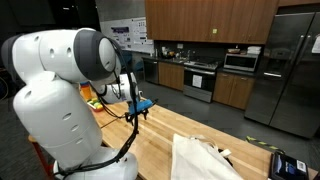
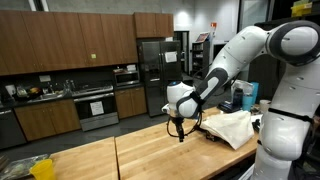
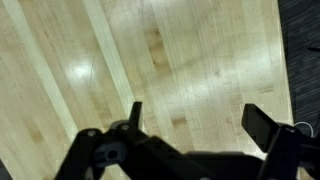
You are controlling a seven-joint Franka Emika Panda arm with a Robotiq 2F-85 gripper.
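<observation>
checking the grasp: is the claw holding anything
No, in the wrist view the claw stands open, with only the wooden countertop showing between its fingers.

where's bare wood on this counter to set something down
Bare wood lies under the open gripper and runs along the countertop from there to the yellow item at the far corner. It is crowded around the white cloth beside the robot's base.

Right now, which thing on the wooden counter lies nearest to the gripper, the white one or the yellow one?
The white cloth: it lies close beside the open gripper, while the yellow thing sits at the far end of the wooden counter.
</observation>
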